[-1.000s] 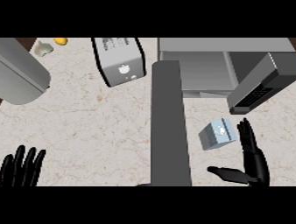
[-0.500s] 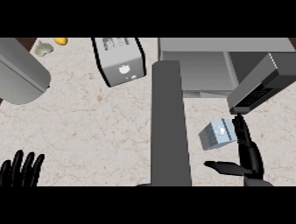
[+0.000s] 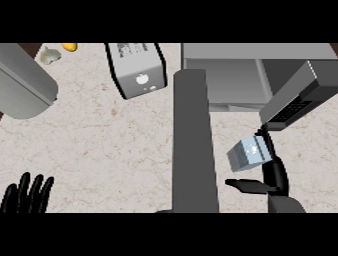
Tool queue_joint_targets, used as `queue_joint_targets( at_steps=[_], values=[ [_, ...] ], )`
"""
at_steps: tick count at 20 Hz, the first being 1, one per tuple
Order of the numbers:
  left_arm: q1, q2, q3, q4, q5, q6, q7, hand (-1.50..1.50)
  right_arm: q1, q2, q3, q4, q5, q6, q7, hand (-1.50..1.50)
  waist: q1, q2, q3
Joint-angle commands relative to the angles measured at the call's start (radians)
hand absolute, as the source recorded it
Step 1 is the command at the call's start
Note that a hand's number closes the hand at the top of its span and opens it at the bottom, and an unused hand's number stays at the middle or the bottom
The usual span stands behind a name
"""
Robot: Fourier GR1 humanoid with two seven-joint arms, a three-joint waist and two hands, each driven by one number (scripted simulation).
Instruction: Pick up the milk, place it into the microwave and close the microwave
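Closer now, right hand (image 3: 274,176) spread wide touches milk (image 3: 247,154), partly hidden by it.

Just left of right hand (image 3: 275,172): milk (image 3: 247,153), touching or nearly touching straight fingers. Directly beyond fingertips: open microwave door (image 3: 302,95), swung out over counter (image 3: 105,145), blocking straight path ahead. Beyond and left of door: microwave (image 3: 231,75) cavity open, reachable past door's inner side. Further left: tall grey post (image 3: 194,145), walling off that side. Beyond post: bare counter out to resting left hand (image 3: 27,194); silver box (image 3: 136,70) and grey cylinder (image 3: 13,80) far beyond it.
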Motion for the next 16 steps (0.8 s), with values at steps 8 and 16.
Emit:
queue_joint_targets(
  at_steps=[8, 16],
  values=[
    [0.018, 0.035, 0.034, 0.001, 0.057, -0.049, -0.005, -1.50, -0.119, -0.013, -0.007, 0.125, 0.080, -0.218, -0.060, 1.50, 0.011, 0.003, 0.001],
    [-0.018, -0.010, -0.034, 0.036, -0.022, 0.013, -0.013, -1.50, -0.230, 0.009, -0.112, 0.250, -0.002, -0.256, -0.138, 1.50, 0.008, 0.004, 0.001]
  ],
)
